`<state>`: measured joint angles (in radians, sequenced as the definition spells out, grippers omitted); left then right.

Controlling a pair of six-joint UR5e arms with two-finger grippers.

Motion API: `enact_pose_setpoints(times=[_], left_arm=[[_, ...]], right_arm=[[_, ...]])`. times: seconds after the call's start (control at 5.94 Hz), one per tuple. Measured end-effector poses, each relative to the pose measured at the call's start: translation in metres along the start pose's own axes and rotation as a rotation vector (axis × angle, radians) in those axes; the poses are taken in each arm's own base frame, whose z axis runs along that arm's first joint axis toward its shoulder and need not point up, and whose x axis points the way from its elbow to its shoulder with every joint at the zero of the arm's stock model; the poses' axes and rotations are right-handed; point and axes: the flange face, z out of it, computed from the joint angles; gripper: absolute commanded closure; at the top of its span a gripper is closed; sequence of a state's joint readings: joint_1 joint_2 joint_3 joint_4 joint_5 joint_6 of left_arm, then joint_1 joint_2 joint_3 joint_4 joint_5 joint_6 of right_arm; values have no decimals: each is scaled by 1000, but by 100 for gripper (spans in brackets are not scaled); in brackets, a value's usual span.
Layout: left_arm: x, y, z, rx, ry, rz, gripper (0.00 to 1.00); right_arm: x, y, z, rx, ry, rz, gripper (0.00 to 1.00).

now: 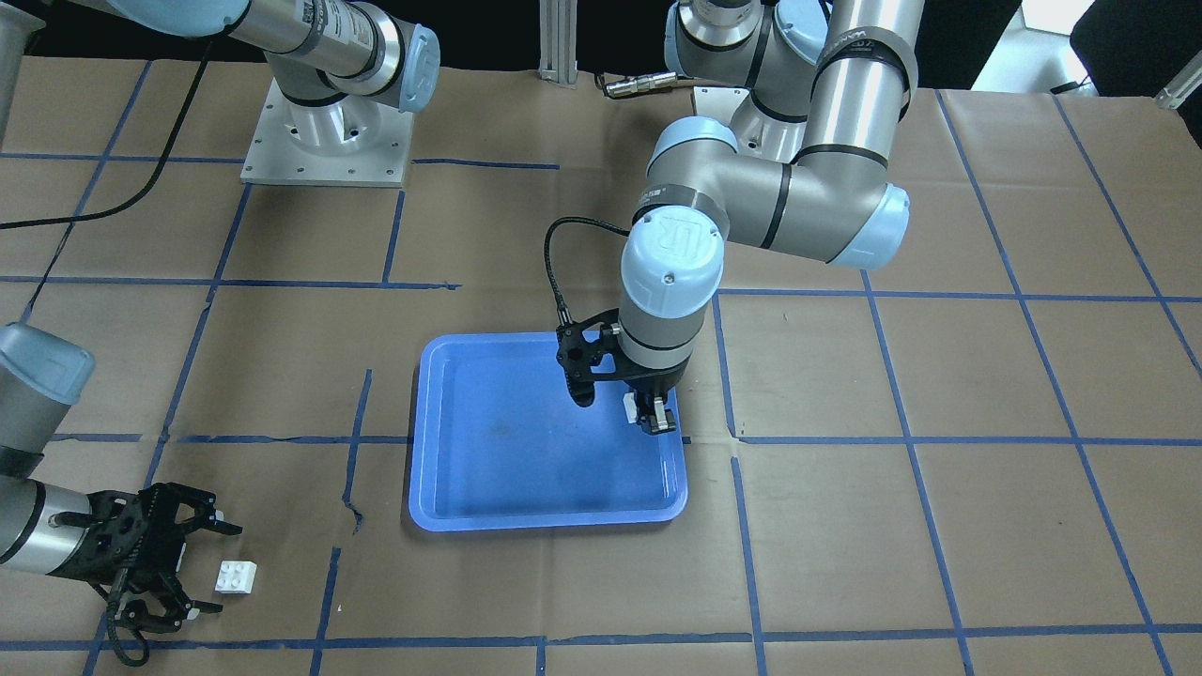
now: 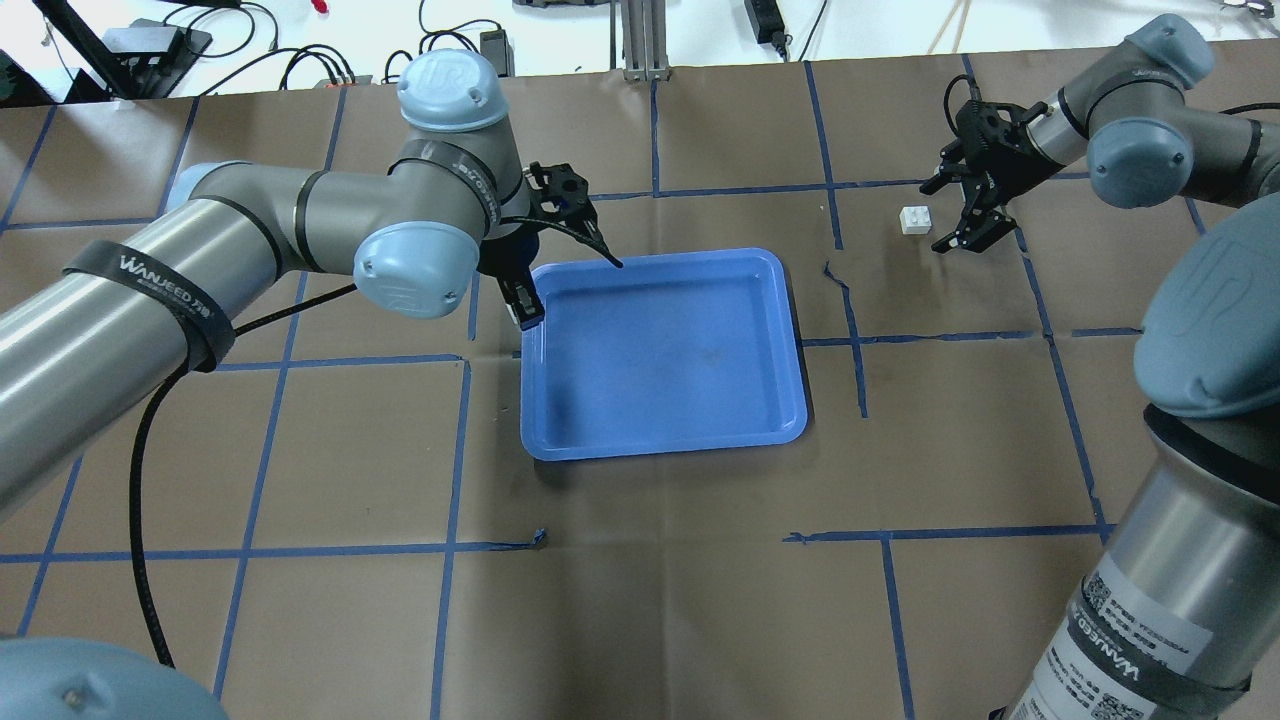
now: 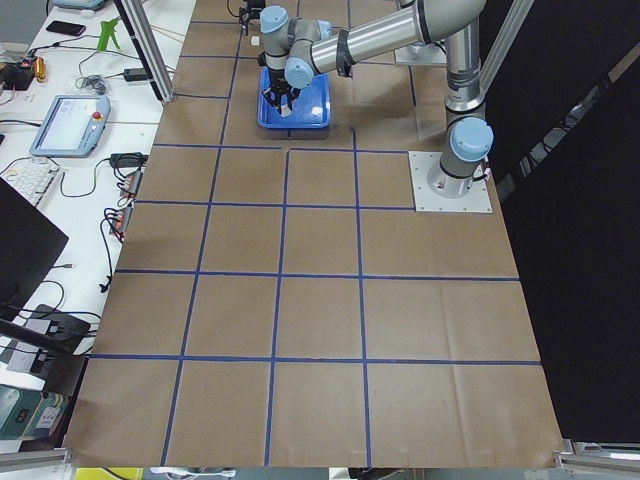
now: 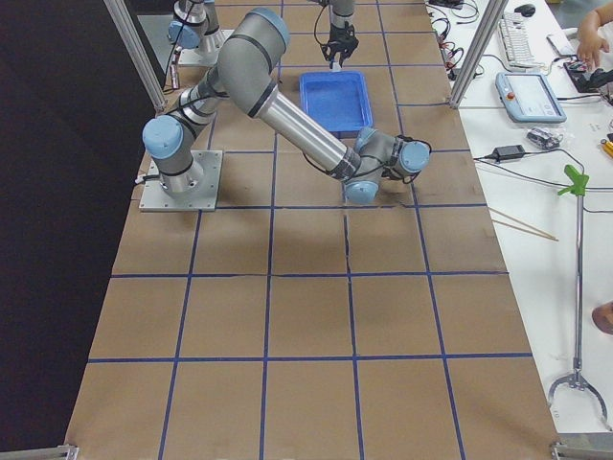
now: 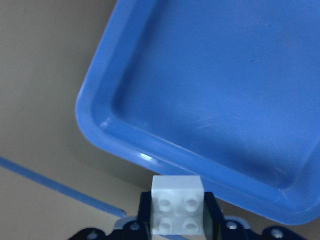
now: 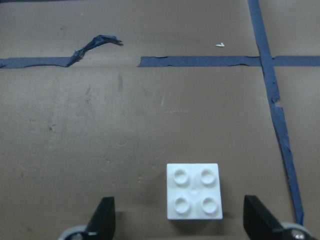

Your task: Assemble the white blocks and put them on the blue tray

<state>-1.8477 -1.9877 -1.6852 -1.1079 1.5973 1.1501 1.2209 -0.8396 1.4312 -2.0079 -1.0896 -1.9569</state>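
Note:
My left gripper [image 1: 657, 419] is shut on a white block [image 1: 627, 408] and holds it just above the blue tray [image 1: 545, 516], over the tray's rim at the corner on my left. In the left wrist view the block [image 5: 177, 205] sits studs-up between the fingers, with the tray's corner [image 5: 210, 100] beyond it. In the overhead view the gripper [image 2: 525, 310] is at the tray [image 2: 670, 350]. My right gripper [image 2: 965, 212] is open and low over the table, with the second white block [image 2: 914, 219] lying just in front of it. That block [image 6: 194, 198] lies between the open fingers [image 6: 102, 220].
Brown paper with a blue tape grid covers the table. Torn, lifted tape [image 6: 95, 44] lies ahead of the right gripper. The arms' base plates [image 1: 329, 141] stand at the robot's side. The left wrist cable [image 1: 554, 263] loops above the tray.

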Motion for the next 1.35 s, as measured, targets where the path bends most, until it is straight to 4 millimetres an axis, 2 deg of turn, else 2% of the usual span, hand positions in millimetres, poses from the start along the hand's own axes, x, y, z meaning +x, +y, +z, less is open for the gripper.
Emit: enact_pose_setpoints(times=[0.17, 0.34, 0.67, 1.01, 1.35], left_arm=[[13, -22, 13, -10, 16, 71, 99], [24, -39, 23, -7, 35, 110, 99], [33, -61, 41, 15, 29, 142, 97], [33, -66, 52, 12, 29, 142, 97], [30, -67, 54, 22, 3, 93, 97]], right_arm=[[0, 0, 0, 0, 0, 0, 58], [1, -1, 0, 0, 1, -2, 63], [3, -5, -5, -3, 9, -4, 65], [7, -25, -35, -16, 47, -15, 65], [-4, -54, -73, -13, 44, -9, 65]])
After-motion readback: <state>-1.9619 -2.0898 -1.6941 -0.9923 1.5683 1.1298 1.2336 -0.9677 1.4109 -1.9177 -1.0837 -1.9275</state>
